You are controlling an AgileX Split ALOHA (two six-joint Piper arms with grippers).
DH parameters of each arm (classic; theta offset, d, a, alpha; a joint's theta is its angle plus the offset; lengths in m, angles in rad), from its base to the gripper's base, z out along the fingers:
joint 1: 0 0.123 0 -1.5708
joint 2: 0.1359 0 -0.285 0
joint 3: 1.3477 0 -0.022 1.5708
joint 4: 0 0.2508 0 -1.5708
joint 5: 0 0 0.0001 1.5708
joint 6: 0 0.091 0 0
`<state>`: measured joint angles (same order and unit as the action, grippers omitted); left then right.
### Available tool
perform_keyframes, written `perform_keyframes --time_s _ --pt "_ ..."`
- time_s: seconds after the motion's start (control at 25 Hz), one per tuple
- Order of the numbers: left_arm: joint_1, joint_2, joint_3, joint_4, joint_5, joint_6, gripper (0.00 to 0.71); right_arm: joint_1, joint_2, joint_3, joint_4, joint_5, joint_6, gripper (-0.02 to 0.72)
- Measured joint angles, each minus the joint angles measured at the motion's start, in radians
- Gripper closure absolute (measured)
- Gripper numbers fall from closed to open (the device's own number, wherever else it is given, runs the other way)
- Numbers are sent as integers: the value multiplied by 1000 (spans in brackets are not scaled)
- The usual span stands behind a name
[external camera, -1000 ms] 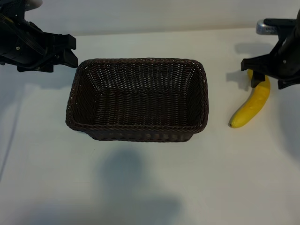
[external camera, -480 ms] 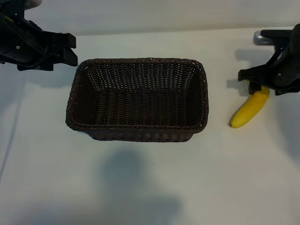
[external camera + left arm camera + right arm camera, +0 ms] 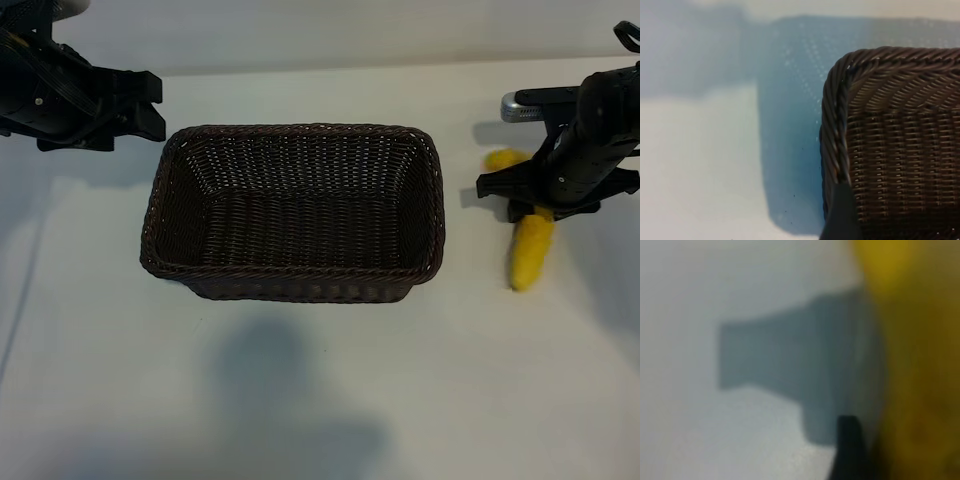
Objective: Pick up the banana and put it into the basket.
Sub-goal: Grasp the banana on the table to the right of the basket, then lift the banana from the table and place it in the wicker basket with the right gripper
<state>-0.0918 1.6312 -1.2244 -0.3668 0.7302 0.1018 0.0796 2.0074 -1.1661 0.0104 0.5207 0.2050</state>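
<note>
The right hand [image 3: 545,203] sat low over the middle of the banana [image 3: 530,252], which lay on the white table [image 3: 320,380] right of the wicker basket [image 3: 293,212]; its grip could not be judged. The left hand [image 3: 140,105], fingers spread and empty, hovered by the basket's far left corner.

plain white table [image 3: 300,400], soft grey shadows across it

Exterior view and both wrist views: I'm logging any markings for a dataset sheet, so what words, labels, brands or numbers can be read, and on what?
None: no readable text anywhere.
Basket: plain dark wicker, no label.
Banana: no sticker visible.
Left gripper and right gripper: black housings, no legible marking.
Table: unmarked.
</note>
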Motion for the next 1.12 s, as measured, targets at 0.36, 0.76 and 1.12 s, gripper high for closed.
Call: perform_keyframes --time_s 0.36,0.76,1.12 --pt "0 0 0 0 17 0 118 0 0 -13 -4 41 39 301" --pt "0 0 0 0 21 0 118 0 -75 -172 -10 271 11 301" --pt "0 0 0 0 21 0 118 0 -91 -225 6 344 -66 301"
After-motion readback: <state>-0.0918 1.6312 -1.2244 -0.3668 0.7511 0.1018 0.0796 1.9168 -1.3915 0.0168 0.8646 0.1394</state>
